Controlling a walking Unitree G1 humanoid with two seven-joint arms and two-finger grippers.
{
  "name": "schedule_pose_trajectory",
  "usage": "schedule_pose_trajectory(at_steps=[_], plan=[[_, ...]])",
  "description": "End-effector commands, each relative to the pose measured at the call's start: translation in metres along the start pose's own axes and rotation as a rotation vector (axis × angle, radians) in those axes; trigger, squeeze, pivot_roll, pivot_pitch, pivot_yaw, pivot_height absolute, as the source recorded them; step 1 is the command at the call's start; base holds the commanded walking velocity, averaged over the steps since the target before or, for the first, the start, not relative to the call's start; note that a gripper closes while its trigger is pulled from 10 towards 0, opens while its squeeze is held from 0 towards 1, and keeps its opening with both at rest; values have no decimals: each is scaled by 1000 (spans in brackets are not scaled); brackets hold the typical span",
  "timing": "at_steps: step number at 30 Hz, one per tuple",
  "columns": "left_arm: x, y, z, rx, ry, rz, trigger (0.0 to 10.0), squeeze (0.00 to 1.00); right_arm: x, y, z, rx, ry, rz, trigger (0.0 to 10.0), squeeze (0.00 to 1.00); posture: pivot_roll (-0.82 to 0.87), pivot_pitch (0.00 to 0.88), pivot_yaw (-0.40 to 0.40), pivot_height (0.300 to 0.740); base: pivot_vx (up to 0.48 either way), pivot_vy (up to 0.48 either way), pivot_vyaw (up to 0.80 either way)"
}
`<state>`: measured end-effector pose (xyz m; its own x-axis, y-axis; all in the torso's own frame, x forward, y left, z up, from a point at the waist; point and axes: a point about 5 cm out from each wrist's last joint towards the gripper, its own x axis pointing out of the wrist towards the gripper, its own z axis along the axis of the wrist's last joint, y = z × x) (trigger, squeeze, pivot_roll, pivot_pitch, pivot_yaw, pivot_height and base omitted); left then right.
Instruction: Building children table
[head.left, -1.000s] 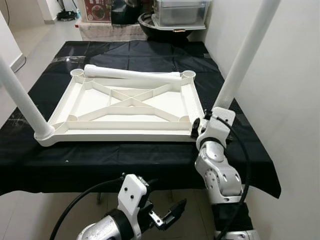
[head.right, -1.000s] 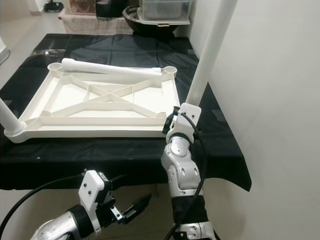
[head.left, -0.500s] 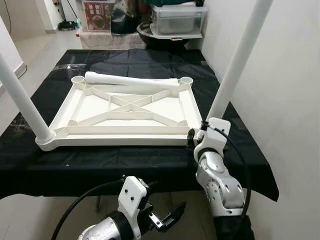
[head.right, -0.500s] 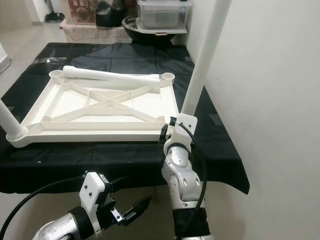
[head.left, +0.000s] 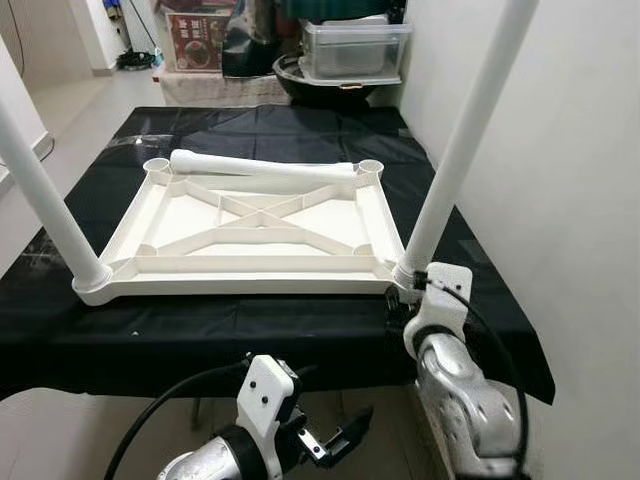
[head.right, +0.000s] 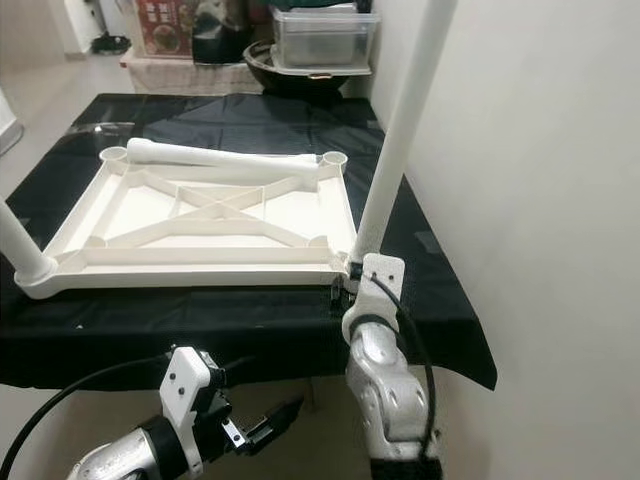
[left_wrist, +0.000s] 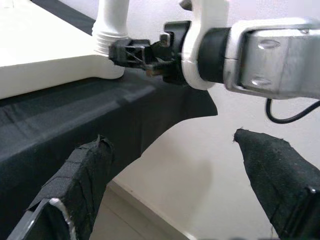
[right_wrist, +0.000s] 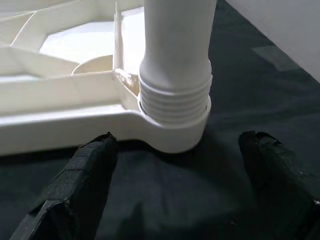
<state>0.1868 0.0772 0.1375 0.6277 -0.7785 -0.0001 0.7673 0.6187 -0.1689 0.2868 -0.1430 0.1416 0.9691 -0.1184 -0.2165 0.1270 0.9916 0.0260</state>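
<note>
Children's table top (head.left: 255, 222): white plastic, upside down, ribbed underside facing up, lying on the black cloth (head.left: 250, 330) that covers the work table, at my 12 o'clock.

Legs fitted: one upright white leg (head.left: 455, 160) in the near corner socket at my 2 o'clock; a second upright leg (head.left: 45, 205) in the near corner at my 10 o'clock. Threaded collar of the 2 o'clock leg visible above its socket (right_wrist: 175, 127).

Loose leg (head.left: 262, 166): lying flat across the far edge of the top, between the two far sockets.

Right gripper (right_wrist: 175, 185): I have it low at the table edge, just in front of the 2 o'clock socket, fingers (right_wrist: 82, 175) spread wide on either side of it, not touching it.

Left gripper (head.left: 335, 440): in front of the table edge at my 6 o'clock, well apart from the top, fingers (left_wrist: 80, 175) apart, holding nothing.

Background, 12 o'clock beyond the table: clear lidded storage bin (head.left: 355, 48) on a dark bowl.
</note>
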Motion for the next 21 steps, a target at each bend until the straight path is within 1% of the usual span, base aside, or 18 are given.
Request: schedule_pose_trajectory(at_steps=[1, 4, 5, 6, 10, 11, 12, 13, 15, 17, 20, 21], plan=[[-1, 1, -4, -10, 13, 5, 10000, 0, -4, -4, 1, -40, -26, 1, 10000, 0, 61, 108, -36, 740, 0, 0, 0], [-1, 0, -4, -11, 12, 7, 10000, 0, -5, -16, -3, -83, -20, -43, 10000, 0, 61, 109, -36, 740, 0, 0, 0], [-1, 0, -4, -12, 12, 7, 10000, 0, -3, -23, -4, -109, -20, -71, 10000, 0, 61, 111, -35, 740, 0, 0, 0], [-1, 0, -4, -12, 12, 7, 10000, 0, -3, -23, -4, -109, -20, -71, 10000, 0, 61, 111, -35, 740, 0, 0, 0], [-2, -1, -4, -15, 13, 7, 10000, 0, 6, -45, -11, -148, 5, -174, 10000, 0, 67, 115, -35, 740, 0, 0, 0], [-2, -1, -4, -15, 13, 7, 10000, 0, 6, -45, -11, -148, 5, -174, 10000, 0, 67, 115, -35, 740, 0, 0, 0], [-2, -1, -4, -15, 13, 7, 10000, 0, 8, -50, -13, -155, 11, -196, 10000, 0, 71, 121, -31, 740, 0, 0, 0], [-2, -1, -4, -15, 13, 7, 10000, 0, 8, -50, -13, -155, 11, -196, 10000, 0, 71, 121, -31, 740, 0, 0, 0], [-2, -2, -3, -16, 13, 6, 10000, 0, 14, -57, -13, -166, 10, -229, 10000, 0, 76, 126, -32, 740, 0, 0, 0], [-2, -2, -3, -16, 13, 6, 10000, 0, 14, -57, -13, -166, 10, -229, 10000, 0, 76, 126, -32, 740, 0, 0, 0], [-4, -4, -2, -18, 14, 4, 10000, 0, 26, -66, -12, -179, -8, -267, 10000, 0, 85, 139, -26, 740, 0, 0, 0], [-4, -4, -2, -18, 14, 4, 10000, 0, 26, -66, -12, -179, -8, -267, 10000, 0, 85, 139, -26, 740, 0, 0, 0]])
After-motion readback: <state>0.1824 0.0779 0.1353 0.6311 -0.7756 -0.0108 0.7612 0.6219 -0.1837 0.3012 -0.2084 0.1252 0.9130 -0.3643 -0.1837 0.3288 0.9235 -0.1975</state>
